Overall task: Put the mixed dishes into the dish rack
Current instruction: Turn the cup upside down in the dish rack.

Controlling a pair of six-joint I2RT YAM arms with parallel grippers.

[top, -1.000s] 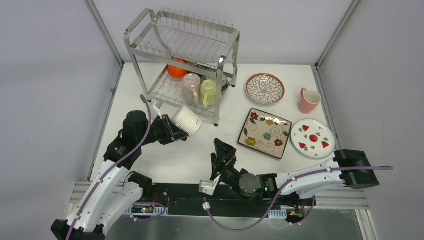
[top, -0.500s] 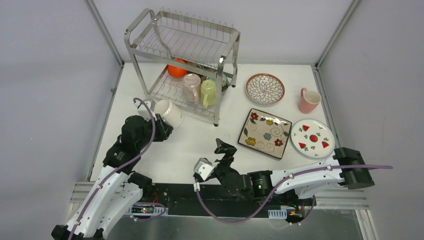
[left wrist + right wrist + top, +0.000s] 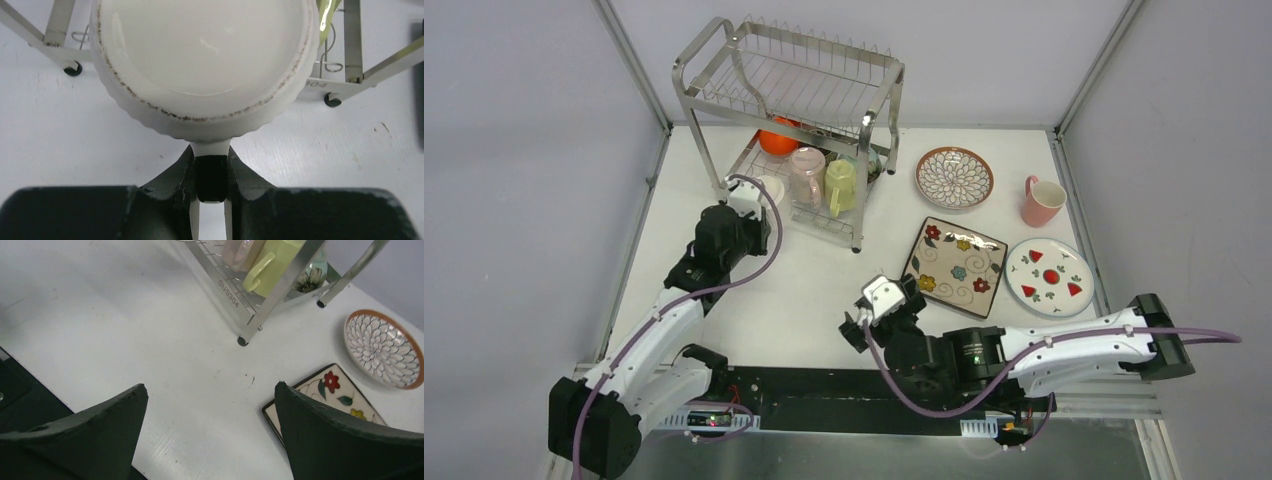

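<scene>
left end effector grips white mug handle at dish rack

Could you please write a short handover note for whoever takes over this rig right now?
Left gripper: shut on the handle of the white mug, at the front of the dish rack lower tier; not released.
Right gripper: open, empty, above the table.
Done: orange bowl, pale pink cup and yellow-green mug sit in the lower tier.
Left: seat the white mug, then load the pink mug, petal-pattern plate, square floral plate and red-marked plate, all on the table.
</scene>
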